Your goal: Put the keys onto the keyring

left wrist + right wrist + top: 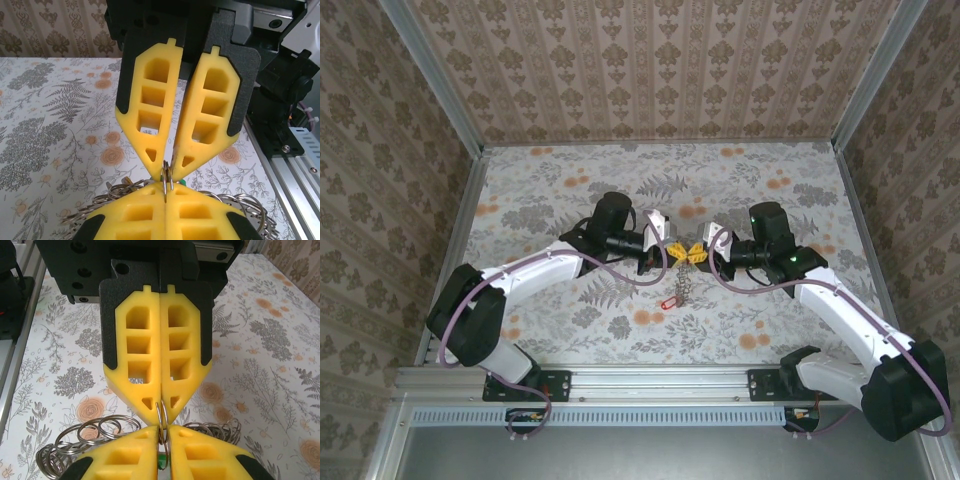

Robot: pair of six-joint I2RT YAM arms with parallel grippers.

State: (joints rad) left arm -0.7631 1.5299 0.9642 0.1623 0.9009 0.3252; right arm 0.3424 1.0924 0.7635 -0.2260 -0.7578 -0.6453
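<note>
While the flowered table (570,180) spreads under everything, the left arm (530,270) and the right arm (840,300) reach in from either side and meet nose to nose above its middle. The left gripper (165,192) has its yellow fingers pressed flat together, clamped on one split ring (166,179) of the keyring (120,192); seen from the right wrist, that same left gripper (160,419) shows a closed seam with the split ring (161,412) sticking out of its tip. The right gripper (166,167) faces it tip to tip, its fingers set slightly apart in a narrow V, and the ring stands edge-on in that gap; whether its pads touch the metal cannot be told. From above, the keyring (685,283) hangs from the joined tips as a short silvery-grey chain, its lower end toward the bases in the picture. Close up it is a string of thin, shiny wire loops linked one through the next, bunched in heaps on both sides of the right gripper (164,432). A red key (669,300) is at the chain's lower end; a green key head (162,460) peeps out just below the pinched ring.
</note>
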